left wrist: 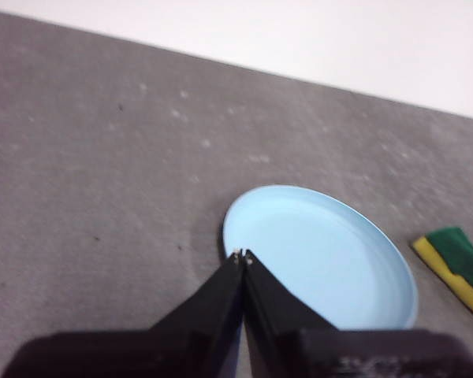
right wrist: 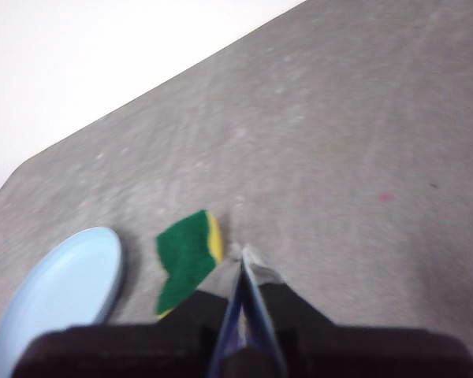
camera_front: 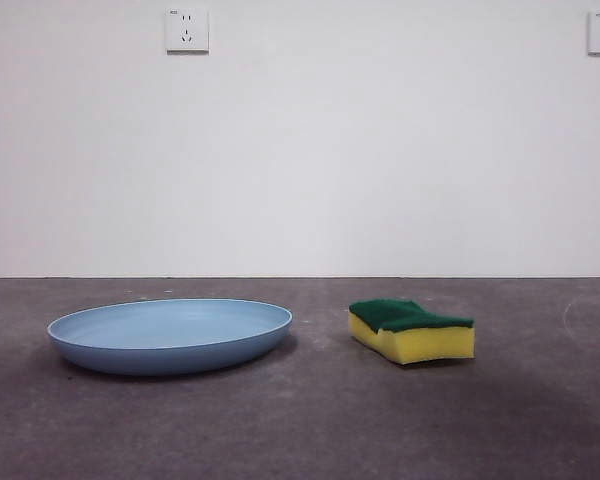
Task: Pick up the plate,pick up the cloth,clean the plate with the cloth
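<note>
The light-blue plate [camera_front: 170, 334] lies flat on the grey table, left of centre in the front view. The cloth is a yellow sponge with a green scouring top [camera_front: 411, 330], lying to the plate's right, apart from it. My left gripper [left wrist: 243, 257] is shut and empty, held above the table well short of the plate [left wrist: 323, 260]. My right gripper [right wrist: 241, 253] is shut and empty, above the table well short of the sponge [right wrist: 187, 257]. Neither arm shows in the front view.
The grey table [camera_front: 300, 430] runs back to a white wall with two sockets [camera_front: 186, 30]. The plate also shows in the right wrist view [right wrist: 59, 287], and the sponge in the left wrist view [left wrist: 456, 264].
</note>
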`<state>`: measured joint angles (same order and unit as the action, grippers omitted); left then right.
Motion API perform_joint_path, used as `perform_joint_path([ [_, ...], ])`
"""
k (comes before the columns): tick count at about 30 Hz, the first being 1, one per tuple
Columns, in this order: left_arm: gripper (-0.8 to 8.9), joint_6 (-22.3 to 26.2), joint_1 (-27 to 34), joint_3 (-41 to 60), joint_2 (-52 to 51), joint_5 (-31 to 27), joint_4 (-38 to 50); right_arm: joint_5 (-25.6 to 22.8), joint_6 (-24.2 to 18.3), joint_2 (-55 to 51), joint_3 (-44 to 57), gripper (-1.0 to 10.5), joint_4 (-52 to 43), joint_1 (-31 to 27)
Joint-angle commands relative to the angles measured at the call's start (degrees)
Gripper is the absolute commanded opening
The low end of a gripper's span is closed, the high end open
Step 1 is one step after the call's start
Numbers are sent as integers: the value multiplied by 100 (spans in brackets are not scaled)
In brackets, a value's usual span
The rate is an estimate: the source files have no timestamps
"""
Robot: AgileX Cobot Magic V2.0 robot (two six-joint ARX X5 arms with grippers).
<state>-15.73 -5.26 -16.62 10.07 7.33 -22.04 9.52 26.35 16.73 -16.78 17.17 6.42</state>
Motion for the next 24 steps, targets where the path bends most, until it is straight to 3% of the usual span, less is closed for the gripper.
perform_joint_path([
  [1, -6, -59, 11, -518, 640, 262, -223, 251, -319, 632, -645, -11, 247, 7],
  [6, -5, -52, 11, -1440, 1775, 715, -667, 566, -1008, 1624, -1655, -6, 782, 7],
  [13, 18, 546, 9, -2573, 3110, 988, -1185, 562, -1926, 2922, -3095, 47, 1871, 9],
  [18, 410, 522, 9, -2885, 3523, 1008, -1228, 560, -2092, 3467, -3606, 433, 2190, 7],
  [19, 415, 525, 9, -2885, 3565, 1058, -1233, 560, -2090, 3534, -3644, 481, 2197, 9],
  [24, 404, 527, 0, -2887, 4142, 1115, -949, 564, -2085, 3652, -3668, 476, 2197, 9],
])
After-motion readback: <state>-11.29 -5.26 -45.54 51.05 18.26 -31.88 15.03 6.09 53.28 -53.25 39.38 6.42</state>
